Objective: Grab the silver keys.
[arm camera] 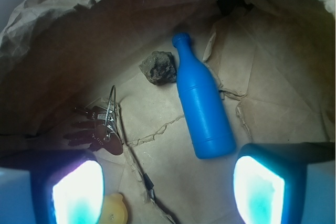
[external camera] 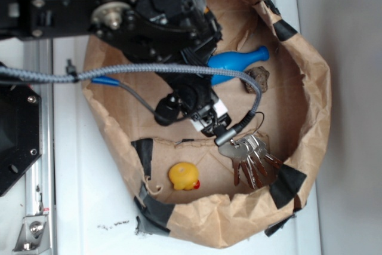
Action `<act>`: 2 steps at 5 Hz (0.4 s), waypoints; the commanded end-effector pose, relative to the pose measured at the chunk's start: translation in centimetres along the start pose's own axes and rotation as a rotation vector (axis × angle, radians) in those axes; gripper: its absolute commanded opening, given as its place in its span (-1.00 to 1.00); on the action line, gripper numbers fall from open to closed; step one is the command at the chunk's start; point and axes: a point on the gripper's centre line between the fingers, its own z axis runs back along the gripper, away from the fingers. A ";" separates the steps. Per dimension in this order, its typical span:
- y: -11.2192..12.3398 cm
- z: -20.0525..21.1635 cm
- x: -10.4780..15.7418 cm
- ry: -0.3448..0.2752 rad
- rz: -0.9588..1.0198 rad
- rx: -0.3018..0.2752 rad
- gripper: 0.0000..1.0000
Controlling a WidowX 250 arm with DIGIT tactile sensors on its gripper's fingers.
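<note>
1. A shallow brown paper bag (external camera: pixel 310 82), its rim rolled down and patched with black tape, lies on a white table (external camera: pixel 89 207) and holds every loose item.
2. The silver keys (external camera: pixel 250 158) lie fanned on the bag's floor at about 4 o'clock from its centre in the exterior view, the wire ring toward the arm and the blades pointing at the rim.
3. In the wrist view the keys (arm camera: pixel 100 129) sit at about 9 o'clock, in shadow by the paper wall, with the ring standing up.
4. The gripper (arm camera: pixel 168 182) hangs above the bag floor with its jaws spread wide and nothing between them; the keys are just beside the left fingertip (arm camera: pixel 73 187), not between the two.
5. A blue bottle (arm camera: pixel 202 103) lies flat near the middle of the wrist view, neck toward 12 o'clock.
6. A dark rock (arm camera: pixel 158 67) rests just beside the bottle's neck, at its 9 o'clock.
7. A yellow rubber duck (external camera: pixel 184 176) sits at 6 o'clock in the bag in the exterior view, well apart from the keys.
</note>
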 end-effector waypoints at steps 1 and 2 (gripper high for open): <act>0.4 1.3 1.5 -0.050 0.013 -0.014 1.00; -0.9 -1.3 1.6 -0.063 -0.019 -0.016 1.00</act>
